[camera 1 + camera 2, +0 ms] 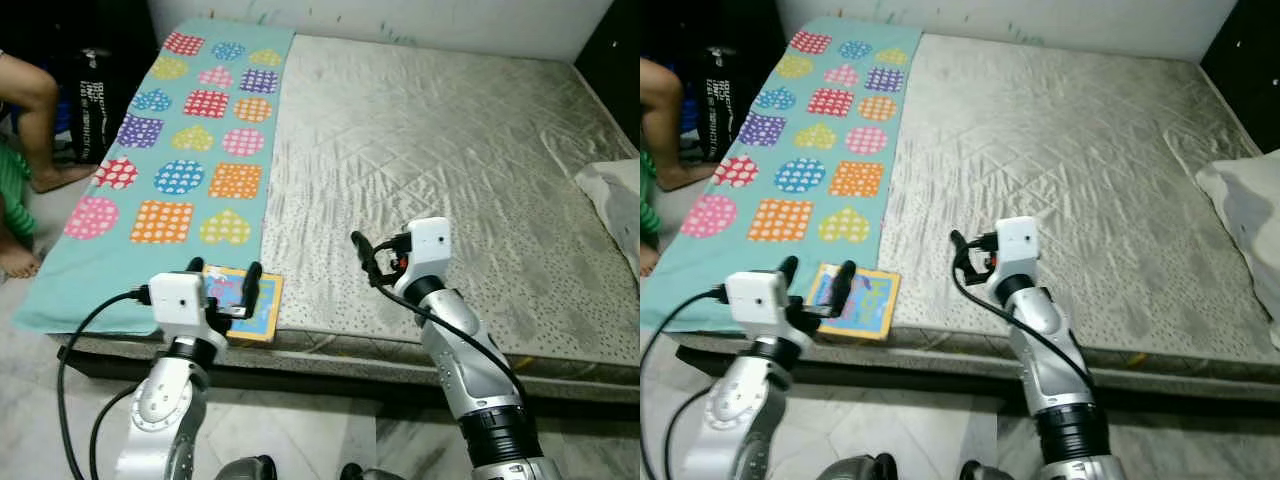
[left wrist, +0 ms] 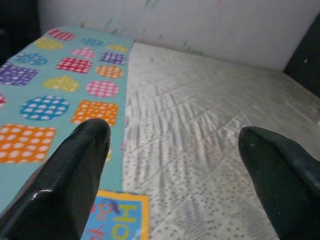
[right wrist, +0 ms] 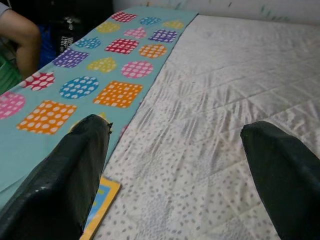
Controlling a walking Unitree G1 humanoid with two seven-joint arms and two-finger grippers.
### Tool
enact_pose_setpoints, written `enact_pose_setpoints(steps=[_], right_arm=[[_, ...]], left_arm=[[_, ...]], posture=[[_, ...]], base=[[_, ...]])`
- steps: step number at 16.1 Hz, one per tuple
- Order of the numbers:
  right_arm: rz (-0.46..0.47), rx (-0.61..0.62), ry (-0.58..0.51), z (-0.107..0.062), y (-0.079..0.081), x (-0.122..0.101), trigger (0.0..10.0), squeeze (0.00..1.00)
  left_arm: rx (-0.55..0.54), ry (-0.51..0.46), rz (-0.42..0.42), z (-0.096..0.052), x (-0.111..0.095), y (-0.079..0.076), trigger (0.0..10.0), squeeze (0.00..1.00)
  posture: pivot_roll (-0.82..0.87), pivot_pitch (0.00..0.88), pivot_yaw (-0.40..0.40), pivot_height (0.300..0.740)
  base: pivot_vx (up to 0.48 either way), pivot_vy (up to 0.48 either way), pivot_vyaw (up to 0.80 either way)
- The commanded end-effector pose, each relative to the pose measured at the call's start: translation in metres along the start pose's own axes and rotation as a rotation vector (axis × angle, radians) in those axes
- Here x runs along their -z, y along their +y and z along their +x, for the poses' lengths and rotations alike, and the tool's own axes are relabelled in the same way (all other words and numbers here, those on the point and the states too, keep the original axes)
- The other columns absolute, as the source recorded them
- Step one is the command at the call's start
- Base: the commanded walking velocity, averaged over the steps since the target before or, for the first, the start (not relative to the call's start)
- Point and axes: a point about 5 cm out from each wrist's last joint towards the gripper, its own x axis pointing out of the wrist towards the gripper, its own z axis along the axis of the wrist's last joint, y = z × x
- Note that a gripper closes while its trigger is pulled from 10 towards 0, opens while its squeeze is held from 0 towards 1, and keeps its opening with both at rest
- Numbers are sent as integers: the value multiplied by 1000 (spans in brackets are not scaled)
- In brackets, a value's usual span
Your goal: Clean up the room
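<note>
— What's on the bed (image 1: 450, 150)?
— A teal blanket (image 1: 190, 150) with dotted shapes along its left side, a book (image 1: 245, 305) at the near edge, a pillow (image 1: 612, 195) far right

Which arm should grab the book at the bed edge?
Left. The left gripper hangs open directly over the book, while the right gripper, also open, is off to the side above bare mattress.
</note>
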Motion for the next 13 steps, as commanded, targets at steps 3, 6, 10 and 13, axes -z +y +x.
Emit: enact_pose_setpoints(steps=[3, 6, 10, 13], right_arm=[[1, 2, 14, 1, -1, 2, 10000, 0], [1, 5, 11, 1, -2, 2, 10000, 0], [-3, 8, 12, 1, -3, 3, 10000, 0], [-2, 13, 13, 1, -4, 4, 10000, 0]], left_arm=[[4, -7, 5, -1, -2, 1, 10000, 0], [10, -8, 4, -1, -2, 0, 10000, 0], [-47, 22, 24, 1, 2, 2, 10000, 0], [-51, 19, 19, 1, 2, 4, 10000, 0]], posture=[[99, 173, -69, 740], [99, 170, -67, 740], [99, 170, -67, 740], [102, 168, -66, 740]], base=[[269, 0, -267], [269, 0, -179], [129, 0, 0], [0, 0, 0]])
